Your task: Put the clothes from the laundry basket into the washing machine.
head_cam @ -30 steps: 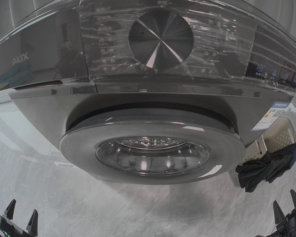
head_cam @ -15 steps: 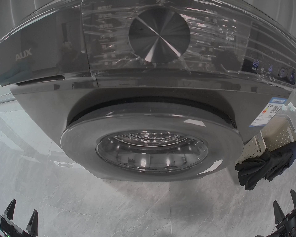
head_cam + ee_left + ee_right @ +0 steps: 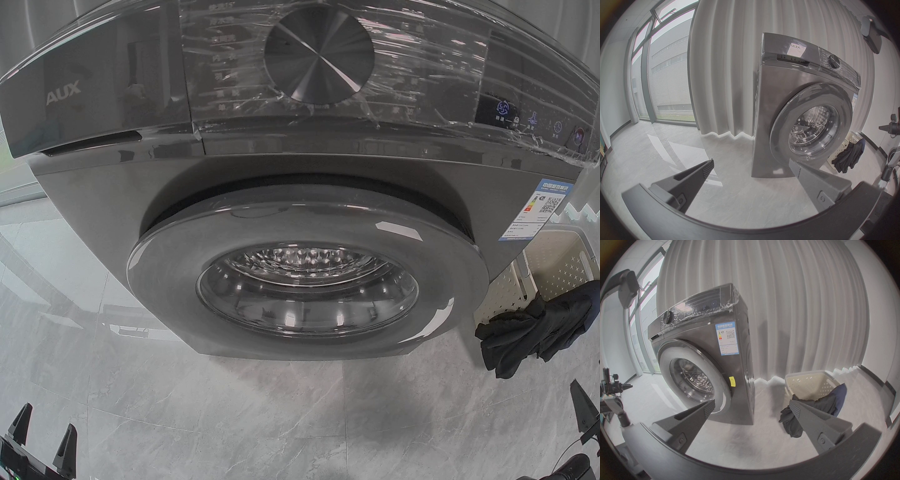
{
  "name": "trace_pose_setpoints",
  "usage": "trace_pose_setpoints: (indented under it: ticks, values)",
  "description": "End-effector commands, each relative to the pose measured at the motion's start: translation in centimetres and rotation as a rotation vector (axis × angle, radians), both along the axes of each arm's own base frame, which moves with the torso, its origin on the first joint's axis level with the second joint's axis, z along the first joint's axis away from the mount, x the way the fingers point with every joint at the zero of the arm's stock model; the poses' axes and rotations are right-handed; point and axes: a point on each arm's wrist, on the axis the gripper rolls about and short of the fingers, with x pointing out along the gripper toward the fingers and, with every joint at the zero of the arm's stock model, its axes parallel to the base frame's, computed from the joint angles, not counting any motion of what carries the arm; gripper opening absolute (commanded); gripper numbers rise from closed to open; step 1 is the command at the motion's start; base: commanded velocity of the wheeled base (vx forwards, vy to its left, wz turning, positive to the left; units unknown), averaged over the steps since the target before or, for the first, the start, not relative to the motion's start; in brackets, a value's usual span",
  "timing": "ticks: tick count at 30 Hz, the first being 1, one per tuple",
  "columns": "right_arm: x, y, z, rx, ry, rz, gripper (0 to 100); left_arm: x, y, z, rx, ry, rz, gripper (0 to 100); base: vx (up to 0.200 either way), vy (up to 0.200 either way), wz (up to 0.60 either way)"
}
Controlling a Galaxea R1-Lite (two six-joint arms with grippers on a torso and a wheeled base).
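Left gripper (image 3: 750,162) and right gripper (image 3: 750,404) both gape wide, empty; clothes (image 3: 812,415) drape off the basket (image 3: 809,383), ahead of the right jaws, untouched.

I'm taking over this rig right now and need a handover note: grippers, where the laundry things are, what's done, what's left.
Left gripper open, empty, low before the washing machine.
Right gripper open, empty.
Door shut.
Dark clothes drape over the laundry basket rim, right of the machine.
Done: nothing loaded.
Left: open door, grab clothes, load them in.
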Motion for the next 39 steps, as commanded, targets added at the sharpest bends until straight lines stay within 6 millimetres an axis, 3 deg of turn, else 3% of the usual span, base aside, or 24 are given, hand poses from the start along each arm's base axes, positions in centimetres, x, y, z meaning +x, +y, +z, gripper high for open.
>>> trace_pose_setpoints:
  ticks: [1,7,13,23,32,39]
  values:
    - [6.0,1.1,1.6,0.012,0.275,0.224,100,0.0,0.0,-0.5,-0.001,0.005,0.0,100,0.0,0.0,0.0]
    - [11.5,3.1,2.5,0.051,0.374,0.291,100,0.0,0.0,-0.5,-0.001,0.005,0.002,100,0.0,0.0,0.0]
    - [15.5,4.8,3.1,0.045,0.367,0.321,100,0.0,0.0,-0.5,-0.002,0.005,0.0,100,0.0,0.0,0.0]
    - [19.9,7.3,4.4,0.036,0.382,0.369,100,0.0,0.0,-0.5,-0.002,0.005,-0.001,100,0.0,0.0,0.0]
    - [21.5,9.4,5.7,0.031,0.336,0.407,100,0.0,0.0,-0.5,-0.002,0.005,-0.001,100,0.0,0.0,0.0]
    - [20.9,10.1,5.5,0.022,0.335,0.449,100,0.0,0.0,-0.5,-0.002,0.005,-0.001,100,0.0,0.0,0.0]
